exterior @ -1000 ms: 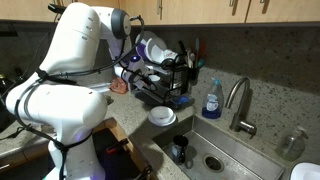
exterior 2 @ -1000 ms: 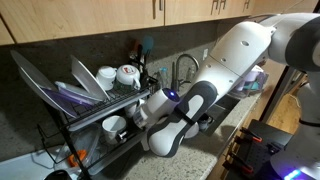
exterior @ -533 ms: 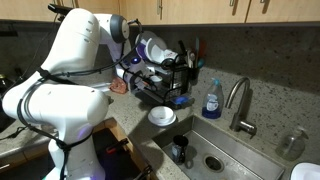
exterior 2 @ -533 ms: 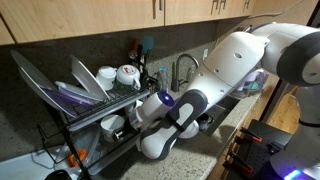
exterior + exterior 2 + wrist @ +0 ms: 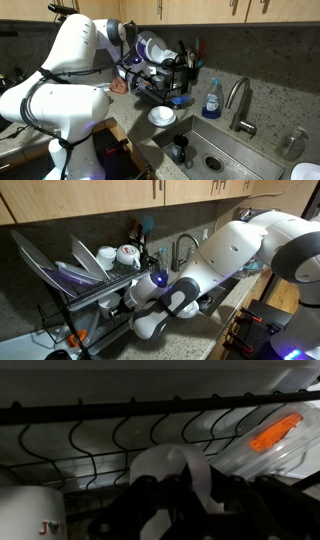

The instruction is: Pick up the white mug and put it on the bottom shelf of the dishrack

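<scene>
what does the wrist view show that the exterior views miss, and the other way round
Only the wrist view: the white mug up close, held in the pincer. Only an exterior view: plates on the upper tier, the faucet, a blue soap bottle. Shared: the black wire dishrack.

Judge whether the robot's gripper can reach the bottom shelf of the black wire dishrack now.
Probably yes: the gripper, holding the small white ceramic mug, is right at the bottom shelf; nothing visibly blocks it.
</scene>
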`<action>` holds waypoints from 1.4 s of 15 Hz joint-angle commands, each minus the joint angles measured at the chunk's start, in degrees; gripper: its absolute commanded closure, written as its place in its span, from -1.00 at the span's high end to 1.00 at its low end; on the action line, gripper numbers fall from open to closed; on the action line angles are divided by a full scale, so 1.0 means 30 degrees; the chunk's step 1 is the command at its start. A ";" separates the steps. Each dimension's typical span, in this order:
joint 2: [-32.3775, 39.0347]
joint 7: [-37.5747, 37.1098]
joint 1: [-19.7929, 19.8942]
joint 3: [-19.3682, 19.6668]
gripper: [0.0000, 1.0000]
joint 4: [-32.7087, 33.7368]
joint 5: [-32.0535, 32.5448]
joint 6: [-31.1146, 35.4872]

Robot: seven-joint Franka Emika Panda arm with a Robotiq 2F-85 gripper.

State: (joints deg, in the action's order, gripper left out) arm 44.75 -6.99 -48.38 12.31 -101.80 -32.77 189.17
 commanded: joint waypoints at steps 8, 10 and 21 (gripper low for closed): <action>0.1796 -0.1917 -0.1120 0.1862 -0.95 0.2625 -0.0223 -0.2204; 0.1883 -0.2182 -0.1240 0.2011 -0.95 0.2660 -0.0226 -0.2257; 0.1859 -0.2218 -0.1430 0.2168 0.50 0.2565 -0.0260 -0.2206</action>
State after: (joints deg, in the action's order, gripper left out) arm 48.84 -11.90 -52.45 17.47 -96.13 -32.77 185.19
